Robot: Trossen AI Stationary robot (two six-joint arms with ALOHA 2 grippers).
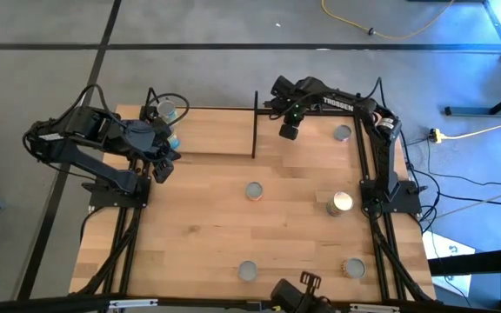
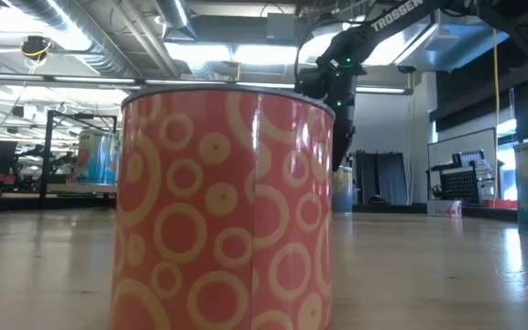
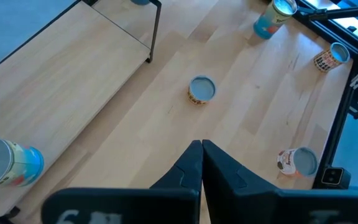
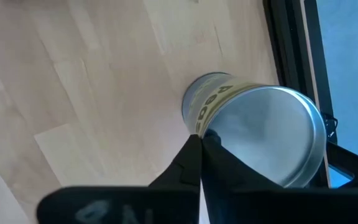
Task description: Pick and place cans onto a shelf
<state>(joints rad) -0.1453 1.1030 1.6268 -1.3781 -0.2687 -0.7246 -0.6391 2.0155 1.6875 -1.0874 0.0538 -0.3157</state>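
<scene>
1. Landmark: the shelf, a light wood board with black rod frame, at the far edge of the table, left of centre in the high view.
2. Left gripper hangs just off the shelf's near-left corner. Left wrist view shows its fingers pressed together, nothing between them.
3. Right gripper hangs just past the shelf's right-end rod. Right wrist view shows its fingers pressed together; a silver can with a tan label sits right beyond the tips, not pinched as far as I can tell.
4. On the shelf: a blue-labelled can at the left end, by the left gripper; shows as the blue can in the left wrist view.
5. Off the shelf, on the table:
   - grey-top can, right of the shelf, well past the right gripper.
   - orange-sided can, near side of the shelf's right end.
   - shiny-top can, further right of that one, by the right arm's base.
   - grey-top can, far from the shelf, at the table's near edge.
   - tan patterned can, far from the shelf, near-right corner.
6. Low view: an orange-red can with pale ring pattern fills the foreground; the right arm hangs behind it.
</scene>
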